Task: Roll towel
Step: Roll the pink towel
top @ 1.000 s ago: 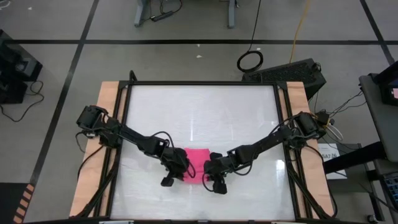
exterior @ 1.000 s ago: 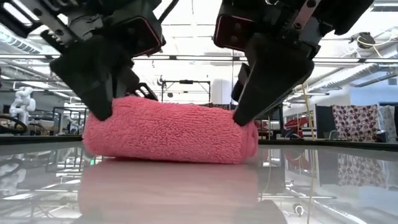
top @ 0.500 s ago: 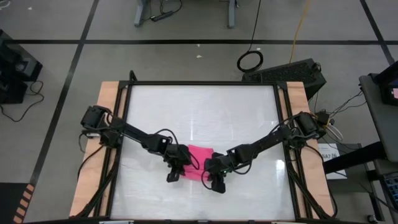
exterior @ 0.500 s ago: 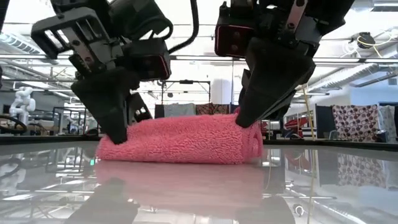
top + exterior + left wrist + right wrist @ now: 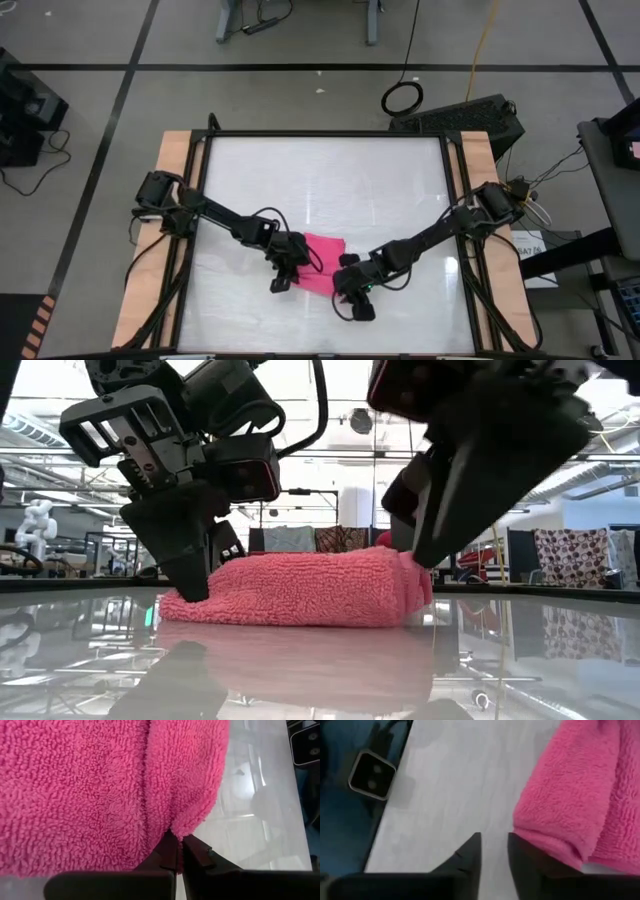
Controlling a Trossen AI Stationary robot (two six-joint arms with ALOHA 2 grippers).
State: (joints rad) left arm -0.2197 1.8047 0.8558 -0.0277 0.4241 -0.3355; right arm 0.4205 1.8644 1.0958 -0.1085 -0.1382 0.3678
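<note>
The pink towel (image 5: 321, 262) lies as a loose, low roll on the white table (image 5: 320, 180), its length running left to right (image 5: 300, 590). My left gripper (image 5: 177, 845) is shut at the roll's left end (image 5: 190, 575), slanting down. My right gripper (image 5: 494, 845) stands at the roll's right end (image 5: 425, 545). It is slightly open, with bare table showing between its fingers. My left gripper pinches the towel at a crease on its near edge (image 5: 170, 827), at the roll's left end, between its fingertips. The fingers slant down from the table's left. The towel lies on the table. My right gripper has the outer side of one finger (image 5: 530, 857) against the towel's right end (image 5: 550, 845), which rests on the table; nothing lies between its fingers.
Wooden strips (image 5: 170, 200) and a dark frame (image 5: 320, 133) border the table. Bare white tabletop lies beyond the towel toward the far edge. A black case (image 5: 465, 115) and a coiled cable (image 5: 402, 98) lie on the floor behind the table.
My left gripper has moved toward the table's right and down a little, and the towel's left end has come with it, so the roll is shorter and lower. My right gripper has opened, let go of the right end and drawn toward the near edge.
</note>
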